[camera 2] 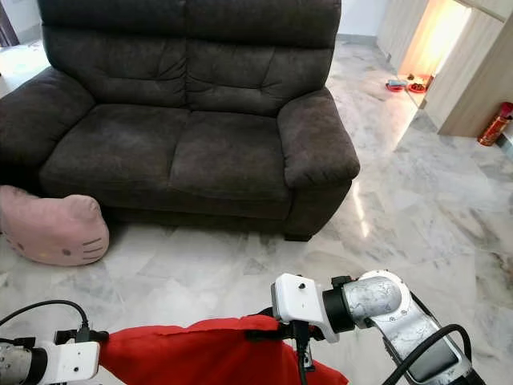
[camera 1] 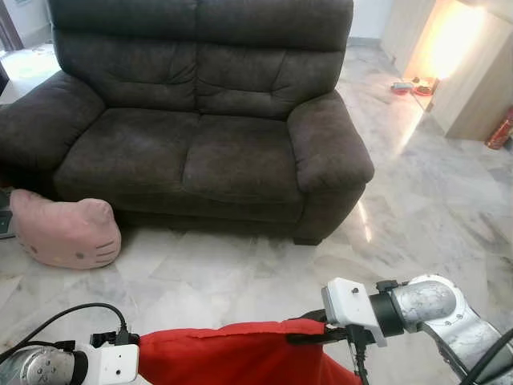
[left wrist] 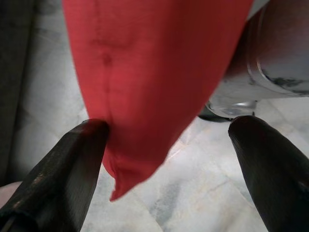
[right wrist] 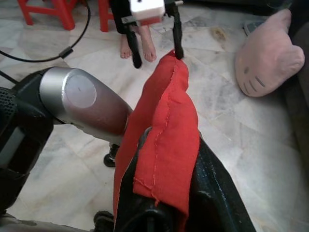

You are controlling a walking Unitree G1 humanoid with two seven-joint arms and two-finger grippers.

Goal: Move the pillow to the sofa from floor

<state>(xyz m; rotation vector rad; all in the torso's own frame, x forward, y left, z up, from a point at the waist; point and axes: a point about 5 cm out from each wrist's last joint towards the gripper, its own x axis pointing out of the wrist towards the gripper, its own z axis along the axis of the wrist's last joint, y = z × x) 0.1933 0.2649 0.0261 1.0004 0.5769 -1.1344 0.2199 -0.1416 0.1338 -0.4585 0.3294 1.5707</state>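
Red pillow between both arms, dark sofa ahead

the sofa stands ahead at the far side of the floor, with a cat-face cushion on the floor against its front left corner. the pillow is nearest the camera, raised above the floor, between the left gripper at one end and the right gripper at the other. a cabinet stands to the far right, behind the sofa's right arm.
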